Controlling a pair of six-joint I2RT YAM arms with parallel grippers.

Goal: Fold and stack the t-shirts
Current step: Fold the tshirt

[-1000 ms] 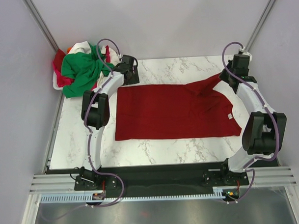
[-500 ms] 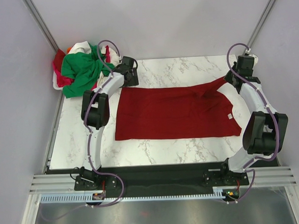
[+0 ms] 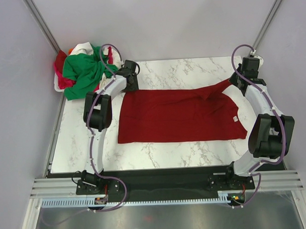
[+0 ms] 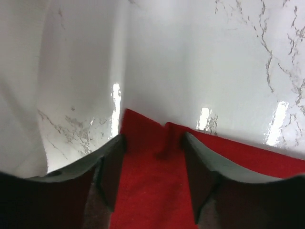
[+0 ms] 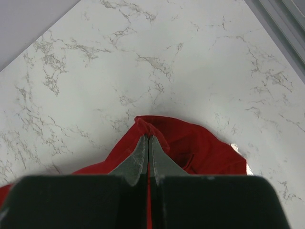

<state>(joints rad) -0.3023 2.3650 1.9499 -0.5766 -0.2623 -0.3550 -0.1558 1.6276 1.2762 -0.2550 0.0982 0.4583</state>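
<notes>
A dark red t-shirt [image 3: 178, 116] lies spread flat across the marble table, with a small white tag [image 3: 234, 118] near its right edge. My left gripper [image 3: 130, 87] sits over the shirt's far left corner. In the left wrist view its fingers stand apart on either side of that red corner [image 4: 147, 191], and a small ridge of cloth rises between them [image 4: 153, 138]. My right gripper [image 3: 231, 81] is shut on a pinched fold of the shirt's far right part [image 5: 205, 148], fingertips together [image 5: 148, 137], and the cloth is drawn up toward it.
A crumpled pile of t-shirts [image 3: 81, 72], green on top with white and pinkish-red under it, lies at the table's far left corner. Bare marble [image 3: 181, 71] shows beyond the shirt. Grey walls with metal rails close in on both sides.
The right gripper has pulled the shirt's far right part farther right, stretching the far edge. The left gripper has shifted slightly onto the far left corner and its jaws have narrowed.
</notes>
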